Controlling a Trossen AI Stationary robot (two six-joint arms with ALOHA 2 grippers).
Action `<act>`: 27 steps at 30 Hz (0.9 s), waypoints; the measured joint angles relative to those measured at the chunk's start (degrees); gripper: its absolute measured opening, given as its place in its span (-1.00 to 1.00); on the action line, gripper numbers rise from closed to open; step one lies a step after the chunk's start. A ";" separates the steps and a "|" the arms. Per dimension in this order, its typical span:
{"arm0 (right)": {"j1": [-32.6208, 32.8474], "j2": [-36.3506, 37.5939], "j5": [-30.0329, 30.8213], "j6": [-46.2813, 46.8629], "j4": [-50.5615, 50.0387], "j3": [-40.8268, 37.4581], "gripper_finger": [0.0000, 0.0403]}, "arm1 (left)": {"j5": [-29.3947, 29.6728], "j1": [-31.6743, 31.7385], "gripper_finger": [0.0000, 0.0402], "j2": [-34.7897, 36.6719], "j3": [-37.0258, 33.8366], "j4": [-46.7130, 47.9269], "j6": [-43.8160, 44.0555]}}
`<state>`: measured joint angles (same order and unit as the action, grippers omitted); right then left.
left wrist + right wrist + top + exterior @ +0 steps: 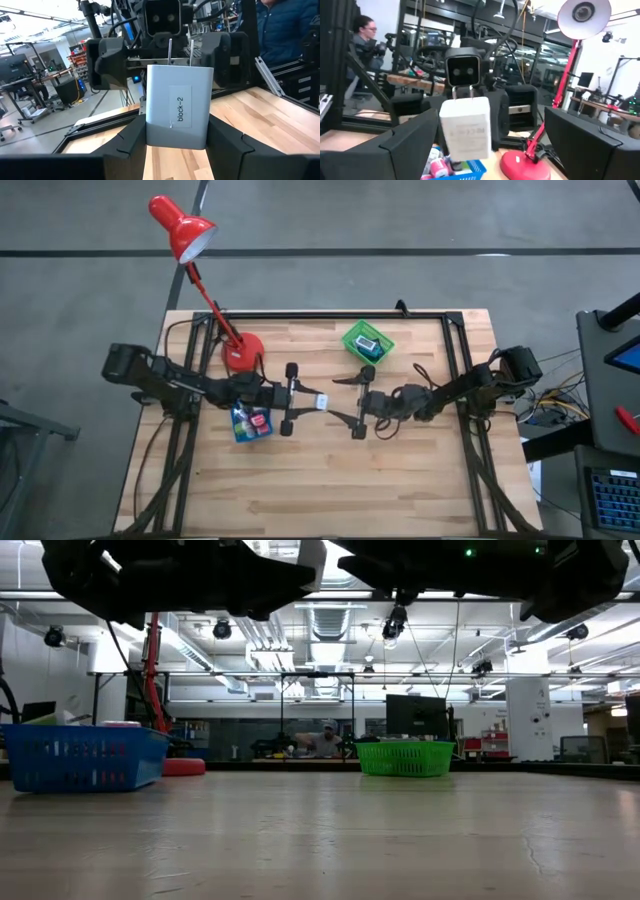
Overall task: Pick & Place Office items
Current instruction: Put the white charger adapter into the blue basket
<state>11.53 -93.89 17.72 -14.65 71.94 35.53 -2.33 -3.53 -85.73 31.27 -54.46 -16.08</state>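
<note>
My left gripper [312,399] is over the table's middle, shut on a white block [322,399] labelled "block-2" [177,100] with two metal prongs. My right gripper [343,400] faces it from the right, open. Its fingers [410,145] stand wide on either side of the block [466,125] without touching it. The blue tray [252,423] below the left wrist holds several small coloured pieces. The green basket [368,342] near the far edge holds a dark flat piece. My left gripper [176,145] pinches the white block between its two fingers, at the end opposite the prongs [155,135]. The fingers come level from the table's left. The block is lifted clear of the table, and its prongs [180,50] point up.
A red desk lamp stands with its base [242,352] near the far left, its head reaching beyond the table. In the low view the blue tray [80,755] and green basket [405,757] sit on the wood, with bare tabletop in front. People show in the room beyond the table.
</note>
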 joint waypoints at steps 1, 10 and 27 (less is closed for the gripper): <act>-0.03 0.00 -0.04 0.07 -0.09 0.08 0.78 | -0.01 0.03 -0.22 -0.32 0.24 -0.10 0.00; -0.11 0.00 -1.25 1.59 -1.08 0.55 0.78 | 0.02 0.90 -0.22 -1.22 0.50 -1.26 0.25; -0.82 -5.63 -1.78 2.20 -0.27 4.19 0.67 | -0.01 1.22 -0.22 -1.23 0.76 -1.24 1.12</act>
<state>10.72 -99.52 15.94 -12.45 71.67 39.72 -2.34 -2.31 -86.96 32.03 -55.70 -14.95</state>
